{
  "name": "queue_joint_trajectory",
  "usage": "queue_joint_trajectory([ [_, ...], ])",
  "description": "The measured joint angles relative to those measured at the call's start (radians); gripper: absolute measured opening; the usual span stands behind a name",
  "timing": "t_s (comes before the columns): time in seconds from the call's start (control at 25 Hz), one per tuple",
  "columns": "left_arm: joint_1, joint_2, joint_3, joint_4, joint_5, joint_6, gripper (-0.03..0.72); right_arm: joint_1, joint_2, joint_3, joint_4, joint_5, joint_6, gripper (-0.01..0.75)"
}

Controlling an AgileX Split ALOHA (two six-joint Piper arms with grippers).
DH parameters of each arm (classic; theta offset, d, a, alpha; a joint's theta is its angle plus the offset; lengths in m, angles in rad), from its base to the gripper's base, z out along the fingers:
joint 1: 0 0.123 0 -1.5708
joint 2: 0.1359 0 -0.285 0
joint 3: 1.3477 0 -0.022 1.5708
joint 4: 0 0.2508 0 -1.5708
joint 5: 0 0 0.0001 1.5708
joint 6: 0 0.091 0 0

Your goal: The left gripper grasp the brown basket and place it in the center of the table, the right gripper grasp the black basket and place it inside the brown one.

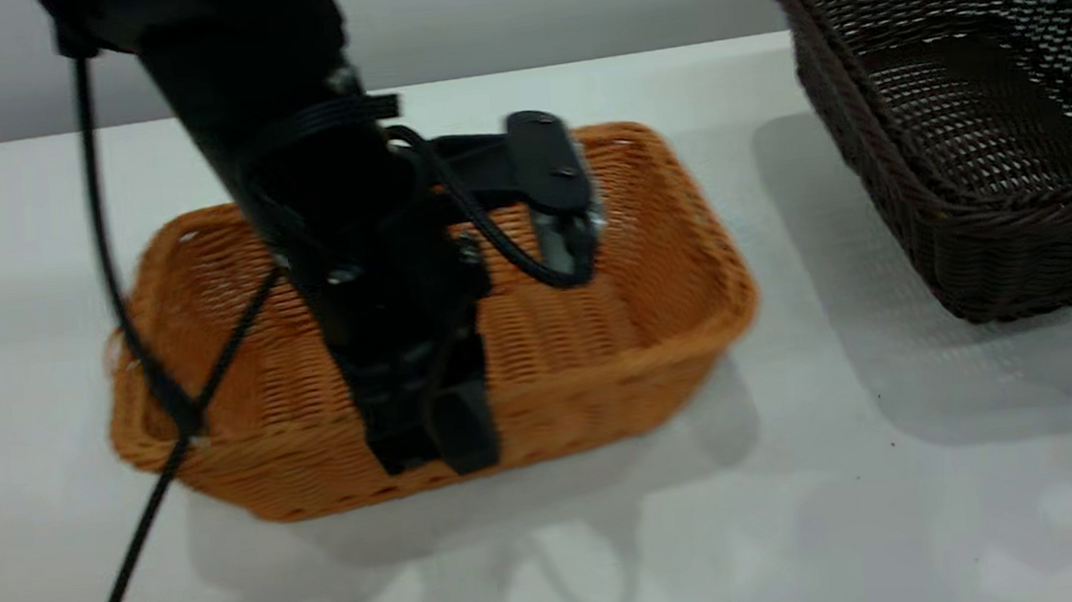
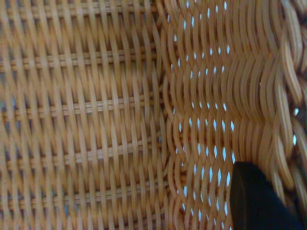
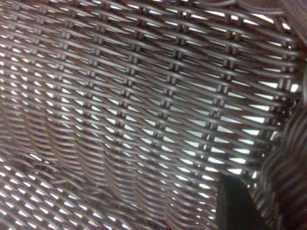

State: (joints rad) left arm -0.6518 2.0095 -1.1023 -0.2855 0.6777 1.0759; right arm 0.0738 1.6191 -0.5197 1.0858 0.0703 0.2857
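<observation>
at the desk's (image 1: 555, 548) nine o'clock side, the left tool (image 1: 432, 443) is clamped over the brown basket's (image 1: 598, 354) near wall. it looks light, stiff wicker, best pinched at the rim. the right tool's (image 3: 235, 203) opening on the black basket (image 1: 971, 238) i cannot tell.

- Table (image 1: 555, 548): bears the brown basket; runs beneath everything in the exterior view
- Brown basket (image 1: 598, 354): stands on the table, left of centre; well apart from the black basket
- Black basket (image 1: 959, 210): at the right, farther back, tilted, partly past the view's right edge
- Left gripper (image 1: 432, 438): astride the brown basket's near wall, one finger (image 2: 254, 201) inside against the wall; arm rising up and left over the basket
- Cable (image 1: 133, 352): hangs down before the brown basket's left end
</observation>
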Motion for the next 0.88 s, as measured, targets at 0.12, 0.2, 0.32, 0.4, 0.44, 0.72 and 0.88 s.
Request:
queue_joint_trajectory([
  [0.12,-0.035,0.0,-0.001,0.005,-0.03,0.003,0.109,-0.019,0.0,-0.048,0.0,0.038,-0.078,0.243],
  [0.2,-0.045,0.0,-0.001,0.005,-0.031,0.005,0.109,-0.03,0.0,-0.083,0.0,0.075,-0.135,0.243],
  [0.32,-0.05,-0.001,-0.001,0.005,-0.032,0.005,0.109,-0.035,0.0,-0.139,-0.003,0.122,-0.17,0.242],
  [0.4,-0.05,-0.001,-0.001,-0.014,-0.045,0.004,0.109,-0.035,0.0,-0.171,-0.002,0.137,-0.173,0.242],
  [0.44,-0.05,-0.001,-0.001,-0.029,-0.055,0.004,0.109,-0.035,0.0,-0.181,-0.002,0.138,-0.18,0.242],
  [0.72,-0.087,-0.001,-0.002,-0.07,-0.093,0.032,0.11,-0.035,0.0,-0.189,-0.002,0.144,-0.208,0.242],
  [0.88,-0.091,-0.001,-0.002,-0.069,-0.092,0.032,0.11,-0.035,0.0,-0.193,-0.019,0.144,-0.208,0.242],
])
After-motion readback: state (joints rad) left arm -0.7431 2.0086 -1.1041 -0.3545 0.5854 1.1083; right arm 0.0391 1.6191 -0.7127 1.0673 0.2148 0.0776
